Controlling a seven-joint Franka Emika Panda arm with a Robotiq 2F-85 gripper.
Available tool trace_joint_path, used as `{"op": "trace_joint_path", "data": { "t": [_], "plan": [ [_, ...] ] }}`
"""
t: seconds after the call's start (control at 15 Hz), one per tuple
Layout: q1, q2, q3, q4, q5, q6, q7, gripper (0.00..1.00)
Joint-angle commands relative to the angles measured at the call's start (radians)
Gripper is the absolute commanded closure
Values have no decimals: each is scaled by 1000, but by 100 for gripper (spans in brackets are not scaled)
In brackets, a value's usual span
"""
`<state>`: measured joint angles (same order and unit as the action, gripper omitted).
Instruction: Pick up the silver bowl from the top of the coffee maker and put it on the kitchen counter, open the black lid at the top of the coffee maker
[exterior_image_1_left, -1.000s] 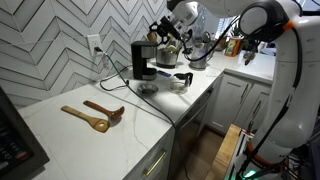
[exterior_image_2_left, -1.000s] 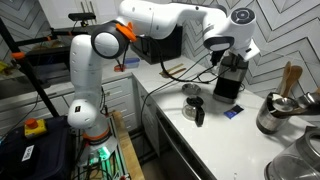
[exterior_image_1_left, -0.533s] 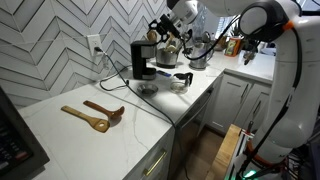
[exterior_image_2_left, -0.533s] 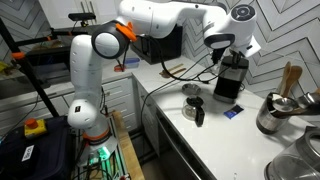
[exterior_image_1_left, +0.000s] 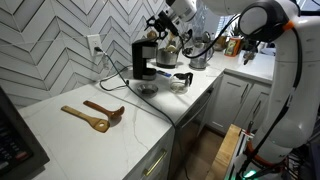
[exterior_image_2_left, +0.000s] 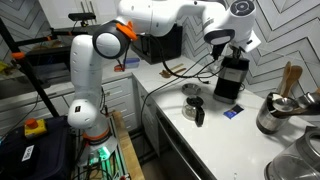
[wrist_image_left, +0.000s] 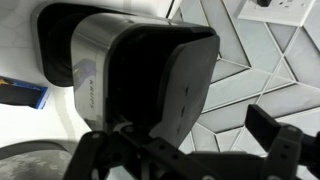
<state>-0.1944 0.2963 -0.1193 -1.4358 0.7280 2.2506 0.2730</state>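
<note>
The black coffee maker (exterior_image_1_left: 143, 60) with silver trim stands on the white kitchen counter (exterior_image_1_left: 60, 135) by the tiled wall; it also shows in the other exterior view (exterior_image_2_left: 232, 78). In the wrist view its black lid (wrist_image_left: 165, 65) looks tilted up. My gripper (exterior_image_1_left: 163, 30) hangs a little above the machine's top, also seen from the far side (exterior_image_2_left: 228, 45). Its fingers (wrist_image_left: 190, 150) are apart and hold nothing. A small silver bowl (exterior_image_1_left: 148, 89) sits on the counter in front of the machine.
A glass carafe (exterior_image_1_left: 181, 80) with a black handle stands beside the machine, also visible opposite (exterior_image_2_left: 193, 105). A steel pot (exterior_image_1_left: 197, 55) sits behind it. Wooden spoons (exterior_image_1_left: 95, 115) lie further along the counter. A power cord runs to the wall outlet (exterior_image_1_left: 96, 45).
My gripper has risen a little from the coffee maker's top, still open and empty. The machine's lid has moved too.
</note>
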Motion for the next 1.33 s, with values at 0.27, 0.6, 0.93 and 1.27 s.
{"op": "trace_joint_path", "data": {
  "t": [0.27,0.6,0.93,1.27],
  "plan": [
    [6,70,20,169,-63,-38,7,0],
    [11,145,41,298,-140,-75,6,0],
    [34,183,48,380,-181,-96,-10,0],
    [54,208,52,432,-200,-89,-71,0]
  ]
}}
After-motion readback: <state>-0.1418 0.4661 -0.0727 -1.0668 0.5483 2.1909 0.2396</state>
